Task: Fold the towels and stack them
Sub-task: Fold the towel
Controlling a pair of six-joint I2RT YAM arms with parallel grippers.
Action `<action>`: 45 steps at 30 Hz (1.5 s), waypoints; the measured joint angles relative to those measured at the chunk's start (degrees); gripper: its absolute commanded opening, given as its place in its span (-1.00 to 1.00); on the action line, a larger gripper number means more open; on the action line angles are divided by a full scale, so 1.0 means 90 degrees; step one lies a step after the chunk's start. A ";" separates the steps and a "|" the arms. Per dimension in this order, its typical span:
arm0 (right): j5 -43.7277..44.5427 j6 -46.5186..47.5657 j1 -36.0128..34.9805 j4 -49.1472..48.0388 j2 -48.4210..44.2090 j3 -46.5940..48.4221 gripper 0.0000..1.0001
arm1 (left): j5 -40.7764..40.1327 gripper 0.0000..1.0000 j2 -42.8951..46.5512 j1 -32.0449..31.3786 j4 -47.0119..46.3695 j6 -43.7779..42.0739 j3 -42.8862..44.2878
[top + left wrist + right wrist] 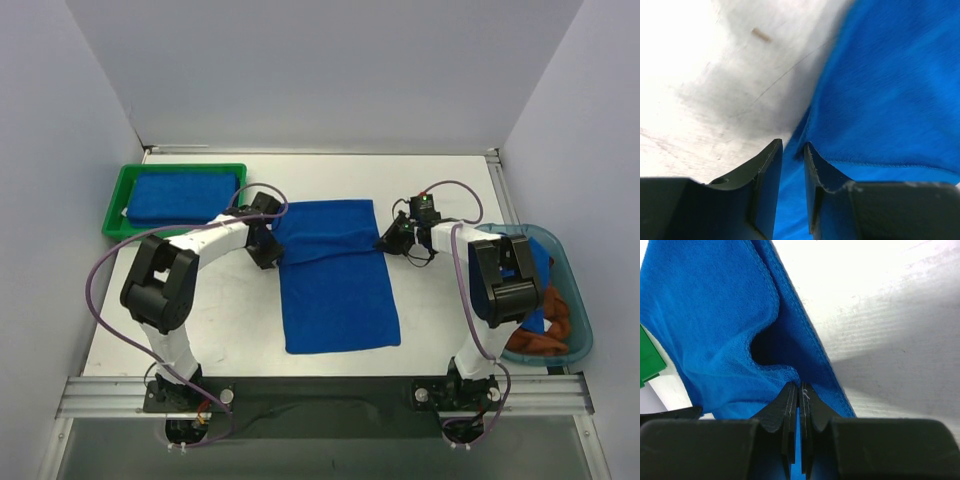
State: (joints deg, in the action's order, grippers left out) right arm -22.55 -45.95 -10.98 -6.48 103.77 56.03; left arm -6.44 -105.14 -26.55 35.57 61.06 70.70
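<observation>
a spread blue towel [335,290] lay long-ways in the middle of the white bench [440,180]. its near part was flat, and its far part was rumpled, with a slanting crease across it. both arms reached in toward that far part from opposite sides.

the left arm [215,240] rose from its base to a black elbow, then ran its white forearm forward and to the right. its wrist was tipped down at the towel's left edge. in the left wrist view the left jaws stood nearly together with blue cloth in the narrow gap, opening at that edge just above the bench.

the right arm [445,238] stood tall from its base, its elbow over the teal bin [580,340]. its forearm angled left to the towel's right edge. in the right wrist view the right jaws were pressed shut on the hem of the spread blue towel [705,315], and the cloth bulged in a loose fold just beyond the tips.

a folded blue towel [180,195] sat in the green tray [118,205] at the far left corner. in the bin on the right lay a rust-brown towel [555,320] and another blue cloth [538,300], partly hidden by the right arm.
</observation>
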 measured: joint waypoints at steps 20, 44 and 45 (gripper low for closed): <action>0.0002 0.0129 0.0002 0.0036 -0.0138 -0.0146 -1.00 | 0.0321 -0.14 0.0704 0.0007 -0.2426 0.0024 -0.1559; 0.0010 0.0141 0.0010 0.0151 -0.0138 -0.0087 -1.00 | 0.0209 -1.00 0.0699 0.0044 -0.2421 -0.0418 -0.1511; 0.0017 0.0141 0.0017 0.0211 -0.0138 -0.0019 -1.00 | 0.0197 -1.00 0.0690 0.0066 -0.2341 -0.0481 -0.1435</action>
State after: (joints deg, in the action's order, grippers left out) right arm -22.39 -44.69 -10.83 -4.58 102.52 55.86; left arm -4.67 -98.94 -25.96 14.50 56.73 57.78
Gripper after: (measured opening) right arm 0.038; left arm 0.027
